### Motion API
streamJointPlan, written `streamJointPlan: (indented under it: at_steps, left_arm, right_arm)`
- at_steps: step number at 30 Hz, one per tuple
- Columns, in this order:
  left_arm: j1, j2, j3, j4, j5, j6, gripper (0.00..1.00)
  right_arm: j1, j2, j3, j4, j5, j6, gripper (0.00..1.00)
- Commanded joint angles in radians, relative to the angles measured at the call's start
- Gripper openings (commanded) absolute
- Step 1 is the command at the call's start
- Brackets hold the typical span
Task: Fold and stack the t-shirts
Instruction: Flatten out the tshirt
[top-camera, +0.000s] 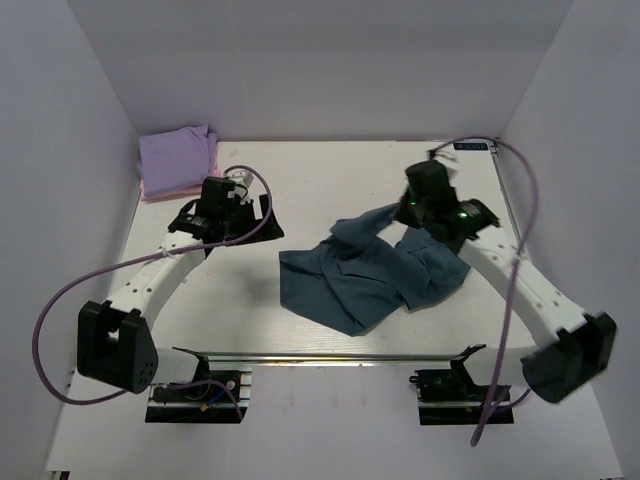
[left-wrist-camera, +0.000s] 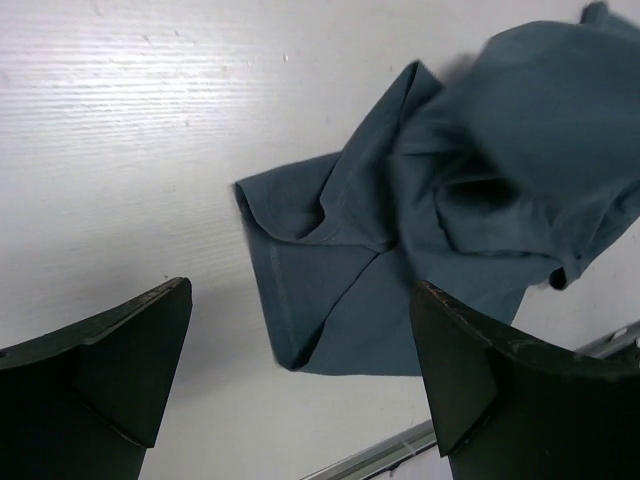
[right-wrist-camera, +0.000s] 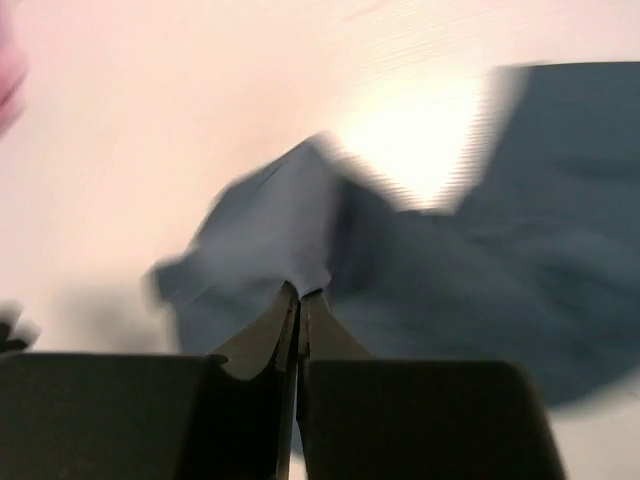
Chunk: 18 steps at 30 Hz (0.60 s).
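Your right gripper (right-wrist-camera: 300, 297) is pinched tight on the limp, dark teal t-shirt (top-camera: 360, 280); take its left hem with your wide-open, empty left gripper (left-wrist-camera: 300, 288).

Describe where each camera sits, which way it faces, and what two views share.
Top external: above and behind the arms, looking down on the table; both arms show, plus the teal t-shirt and lavender t-shirt.
Left wrist: on the left arm, looking past its open left end effector at the teal t-shirt.
Right wrist: on the right arm, looking along the shut right end effector pinching the teal t-shirt; blurred.
Shared: every view shows the teal t-shirt.
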Motion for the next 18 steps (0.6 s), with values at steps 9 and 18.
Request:
streamJointPlan:
  at_steps: [9,18]
  left_arm:
    - [-0.135,0.174,0.022,0.069,0.139,0.095,1.0]
    - [-0.357,0.316,0.089,0.047,0.077,0.138,0.87]
  right_arm:
    - [-0.158,-0.337,-0.019,-0.598,0.846,0.25,0.0]
    - [-0.242,-0.196,-0.16,-0.558,0.809,0.267,0.0]
